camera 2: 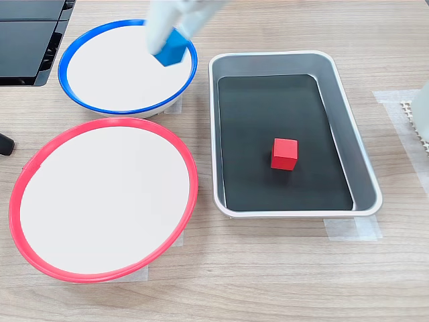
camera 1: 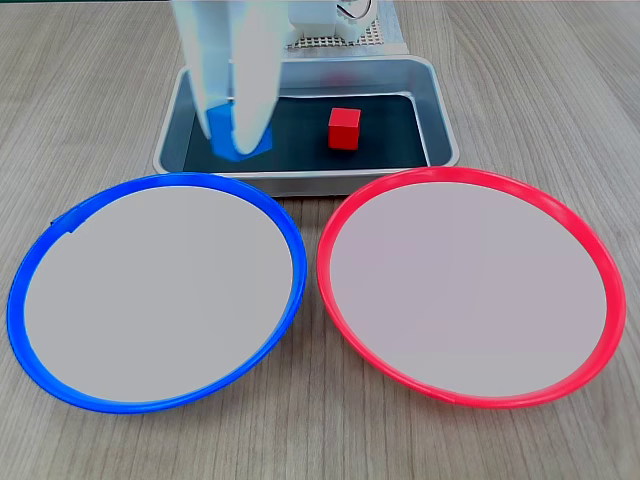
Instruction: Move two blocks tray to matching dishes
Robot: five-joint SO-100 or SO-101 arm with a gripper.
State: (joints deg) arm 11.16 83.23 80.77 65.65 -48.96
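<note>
Pale wood-grain tabletop [camera 1: 90,110] carries everything I can see from my station, and I'll place things by the tray [camera 1: 442,110].

In a fixed view facing the arm, the white gripper [camera 1: 238,140] comes down from the top edge over the tray's left half, its two fingers [camera 1: 255,85] closed narrowly around the blue block [camera 1: 250,142]. From this angle I cannot tell whether the block is touching the dark floor or lifted clear of it. The red block [camera 1: 344,128] sits on the tray floor to the right of the gripper, well apart from it. Just in front of the tray lie the blue-rimmed dish [camera 1: 290,240] and the red-rimmed dish [camera 1: 330,240], side by side and nearly touching each other.

In another fixed view (looking down, from the side), the gripper [camera 2: 164,52] holds the blue block [camera 2: 172,52] left of the tray [camera 2: 365,168], over the near rim of the blue-rimmed dish [camera 2: 67,60]. The red block [camera 2: 284,153] rests alone on the tray's dark floor. The red-rimmed dish [camera 2: 191,168] lies just beside the tray's left edge. A dark panel [camera 2: 30,40] occupies the corner beyond the blue dish.
</note>
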